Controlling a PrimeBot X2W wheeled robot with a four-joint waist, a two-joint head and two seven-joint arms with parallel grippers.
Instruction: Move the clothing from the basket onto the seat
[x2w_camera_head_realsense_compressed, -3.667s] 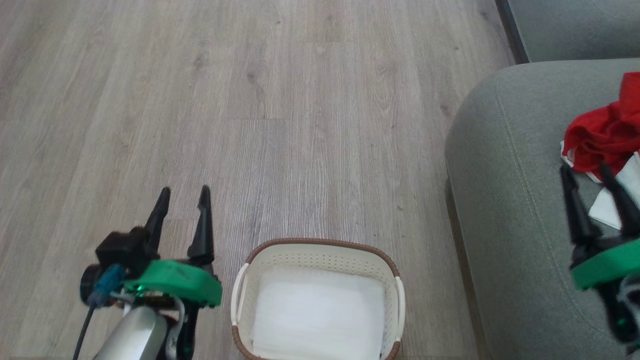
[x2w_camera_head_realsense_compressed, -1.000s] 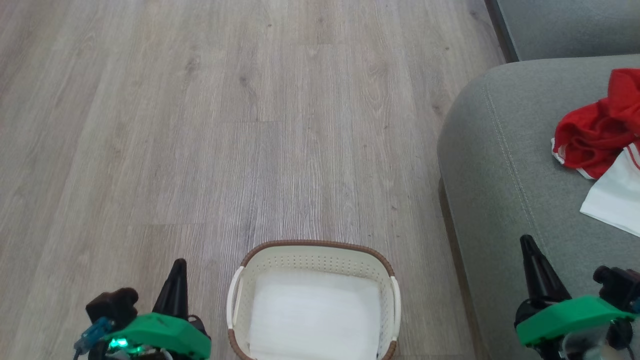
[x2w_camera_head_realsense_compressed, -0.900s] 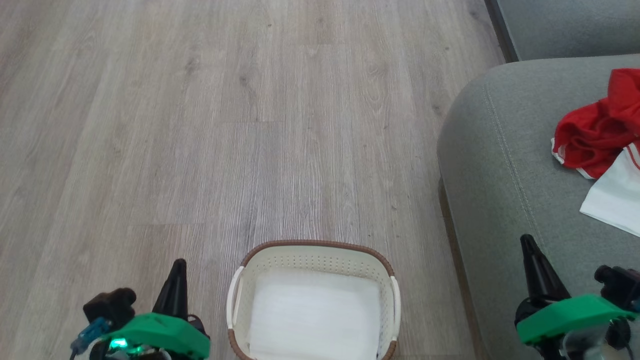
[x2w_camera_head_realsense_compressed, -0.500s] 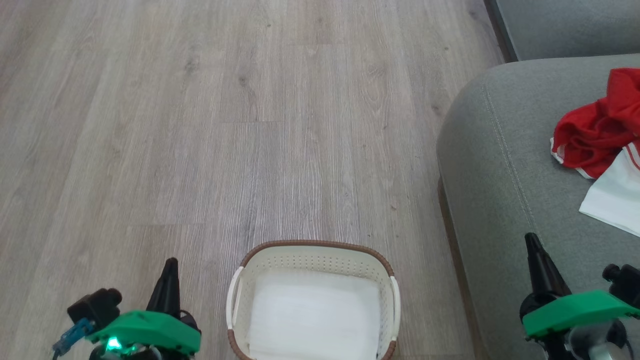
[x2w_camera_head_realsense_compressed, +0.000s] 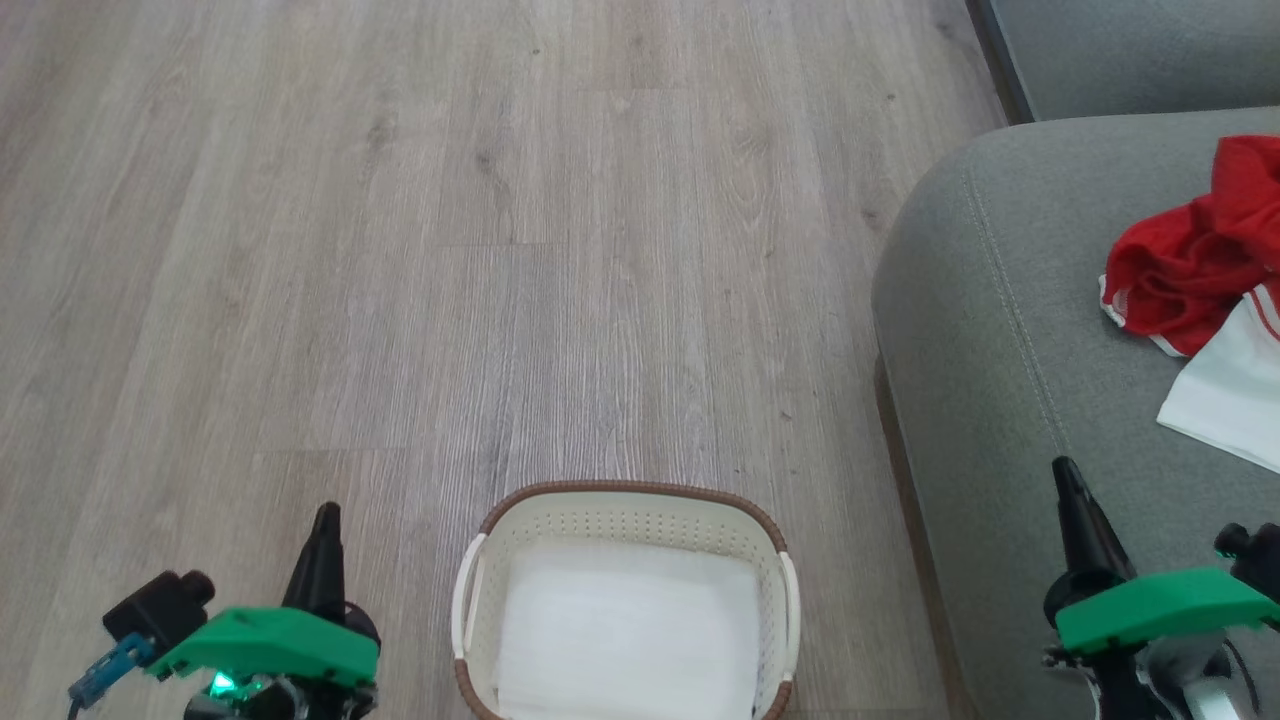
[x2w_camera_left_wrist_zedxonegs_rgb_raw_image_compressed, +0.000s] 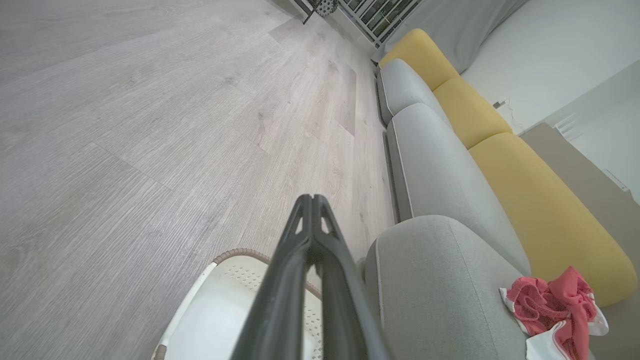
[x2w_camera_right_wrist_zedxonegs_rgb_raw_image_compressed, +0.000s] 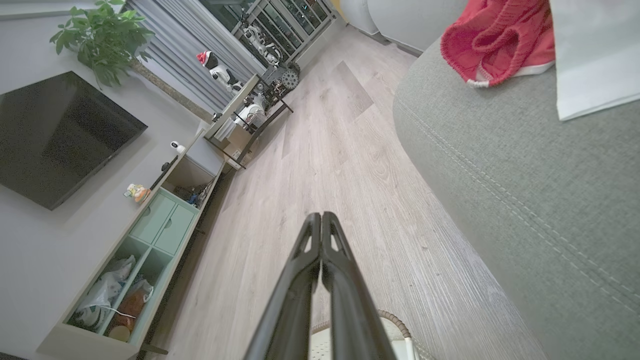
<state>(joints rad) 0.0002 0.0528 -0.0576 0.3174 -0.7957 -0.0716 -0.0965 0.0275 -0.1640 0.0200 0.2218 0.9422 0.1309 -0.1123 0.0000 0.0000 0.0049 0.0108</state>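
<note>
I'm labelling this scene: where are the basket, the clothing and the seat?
the basket (x2w_camera_head_realsense_compressed: 630, 520), head view, on its perforated far wall.
the clothing (x2w_camera_head_realsense_compressed: 1180, 270), head view, on the crumpled red fabric.
the seat (x2w_camera_head_realsense_compressed: 950, 350), head view, on bare upholstery left of the seam.

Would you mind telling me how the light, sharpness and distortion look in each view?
Head view: soft even light, sharp, though the white sheet in the basket looks washed out. Left wrist view: wide-angle stretch; left gripper slightly soft. Right wrist view: seat stitching crisp.
</note>
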